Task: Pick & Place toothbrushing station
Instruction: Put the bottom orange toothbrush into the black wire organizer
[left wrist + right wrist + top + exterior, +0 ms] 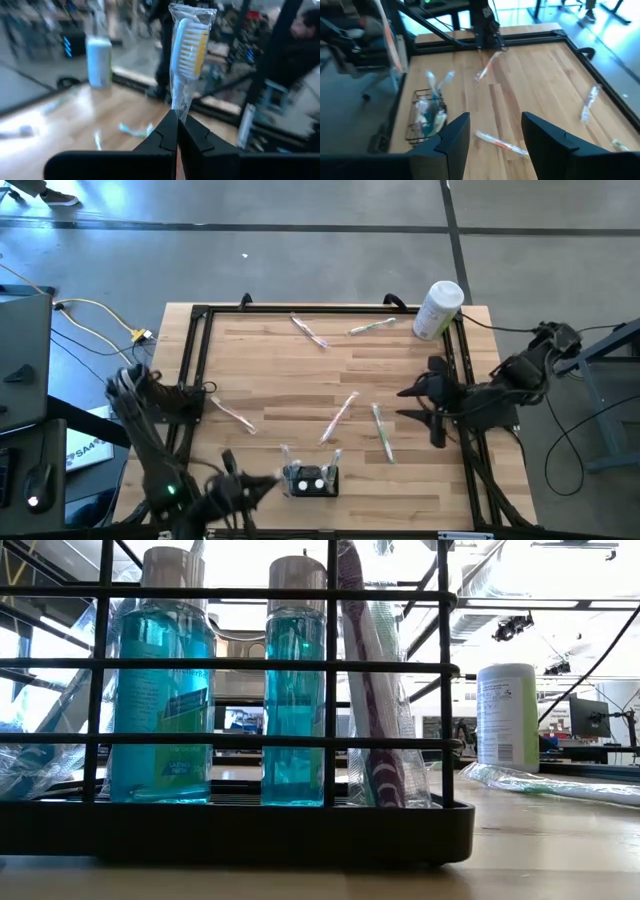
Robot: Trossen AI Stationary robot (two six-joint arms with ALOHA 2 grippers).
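Observation:
The toothbrushing station (311, 479) is a black wire basket at the table's near edge. It holds two blue bottles (160, 690) and a purple wrapped toothbrush (372, 690). My left gripper (272, 479) hovers just left of the basket, shut on a yellow-bristled toothbrush (189, 47) in a clear wrapper. My right gripper (408, 404) hangs open over the table's right side, with nothing between its fingers (454, 137). Several wrapped toothbrushes lie flat on the wood, among them one (340, 418) mid-table and one (382, 432) near my right gripper. My left gripper pinches the neck of the wrapped toothbrush (180, 111) between its two fingertips. The brush juts out past the fingertips with its bristle head at one free end, lifted clear of the table.
A white cylindrical container (438, 308) stands at the far right corner, also seen in the low view (508, 718). A black metal frame (195, 370) rims the wooden top. More wrapped toothbrushes lie at the far side (310, 330), (370, 327) and at the left (235, 417).

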